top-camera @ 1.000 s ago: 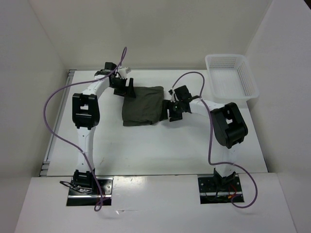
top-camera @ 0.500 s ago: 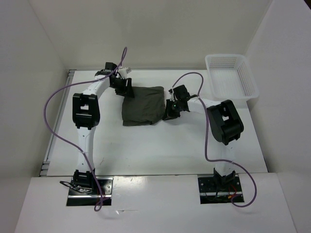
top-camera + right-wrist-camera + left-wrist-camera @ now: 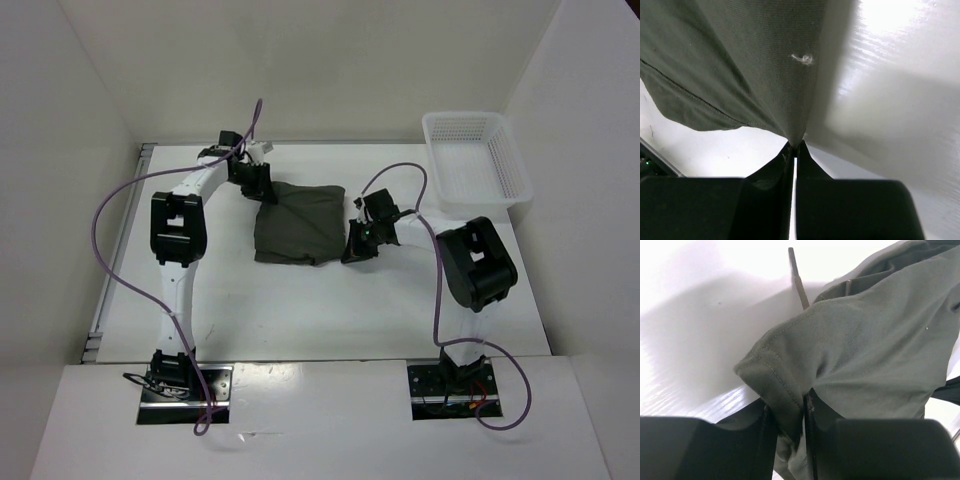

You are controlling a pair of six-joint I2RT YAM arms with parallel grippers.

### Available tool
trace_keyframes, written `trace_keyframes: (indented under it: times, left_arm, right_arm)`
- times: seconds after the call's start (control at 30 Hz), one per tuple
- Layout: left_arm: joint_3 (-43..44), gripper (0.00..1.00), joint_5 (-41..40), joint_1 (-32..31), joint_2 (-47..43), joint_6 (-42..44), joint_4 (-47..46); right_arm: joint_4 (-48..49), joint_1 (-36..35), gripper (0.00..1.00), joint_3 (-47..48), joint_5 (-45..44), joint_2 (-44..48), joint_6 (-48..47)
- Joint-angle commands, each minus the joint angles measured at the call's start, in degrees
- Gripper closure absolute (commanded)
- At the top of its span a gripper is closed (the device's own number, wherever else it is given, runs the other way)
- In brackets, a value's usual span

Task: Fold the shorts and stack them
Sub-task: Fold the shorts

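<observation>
The dark olive-green shorts (image 3: 300, 222) lie folded in the middle of the white table. At their far left corner my left gripper (image 3: 262, 190) is shut on a thick stitched fold of the shorts (image 3: 870, 345), which bunches between the jaws of the left gripper (image 3: 789, 415). My right gripper (image 3: 355, 246) sits at the near right corner, shut on a thin pinch of the cloth. In the right wrist view that corner of the shorts (image 3: 735, 65) tapers into the tips of the right gripper (image 3: 794, 146) and is lifted a little off the table.
A white mesh basket (image 3: 474, 160) stands at the far right of the table (image 3: 300, 310). Purple cables (image 3: 110, 220) loop from both arms. White walls close in the back and both sides.
Both grippers closed on the shorts' corners. The right gripper shifted slightly toward the near right, pulling its corner so the cloth stretched wider and skewed.
</observation>
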State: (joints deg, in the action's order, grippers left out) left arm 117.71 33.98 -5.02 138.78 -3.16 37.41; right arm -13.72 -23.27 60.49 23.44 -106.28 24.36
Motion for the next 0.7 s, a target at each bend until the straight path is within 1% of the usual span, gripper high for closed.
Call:
trace_keyframes:
  times: [0.0, 0.17, 0.2, 0.23, 0.27, 0.3, 0.33, 0.37, 0.47, 0.5, 0.6, 0.63, 0.67]
  left_arm:
    - [-0.82, 0.69, -1.11, 0.97, 1.58, 0.43, -1.55]
    - [-1.96, 0.69, -1.11, 0.97, 1.05, 0.43, -1.55]
    - [-2.57, 0.67, -1.11, 0.97, 0.44, 0.43, -1.55]
    - [-3.1, 0.56, -1.11, 0.97, 0.44, 0.43, -1.55]
    - [-4.15, 0.43, -0.41, 0.97, -0.34, 0.43, -2.07]
    - [-4.68, 0.35, 0.29, 0.97, -1.14, 0.43, -2.08]
    - [-5.29, 0.28, 1.43, 0.97, -2.27, 0.43, -2.08]
    - [-6.52, 0.21, 1.44, 0.97, -2.9, 0.43, -2.77]
    - [-6.53, 0.12, 3.19, 0.97, -4.74, 0.43, -2.78]
    - [-6.53, 0.01, 3.2, 0.97, -4.75, 0.43, -2.78]
    - [-5.22, 0.01, 3.82, 0.97, -6.24, -0.09, -2.25]
    - [-5.21, 0.01, 3.82, 0.97, -8.07, -0.09, -2.25]
    - [-5.21, 0.01, 3.82, 0.97, -8.87, -0.09, -1.73]
  right_arm:
    - [-2.72, 0.15, 1.0, -1.78, 0.73, 2.83, -1.85]
    - [-2.72, 0.15, 1.0, -0.64, 0.2, 2.75, -2.39]
    - [-2.72, 0.15, 0.99, -0.64, -0.58, 2.74, -3.0]
    - [-3.24, 0.15, 0.76, 0.23, -0.59, 2.74, -3.0]
    - [-3.25, 0.15, 0.6, 1.03, -0.59, 2.74, -4.31]
    - [-3.25, 0.15, 0.52, 1.03, -0.07, 2.74, -5.28]
    - [-3.86, 0.15, 0.44, 1.64, 1.42, 2.74, -6.24]
    - [-4.47, 0.15, 0.4, 1.65, 1.95, 3.27, -7.91]
    - [-6.05, 0.15, 0.33, 2.79, 2.57, 4.84, -11.77]
    - [-6.58, 0.15, 0.3, 3.49, 2.57, 5.38, -12.75]
    - [-9.48, 0.15, 0.23, 6.12, 1.08, 7.31, -17.22]
    - [-10.36, 0.15, 0.2, 6.91, 0.3, 7.31, -18.55]
    - [-12.02, 0.15, 0.12, 7.79, -0.23, 8.79, -19.6]
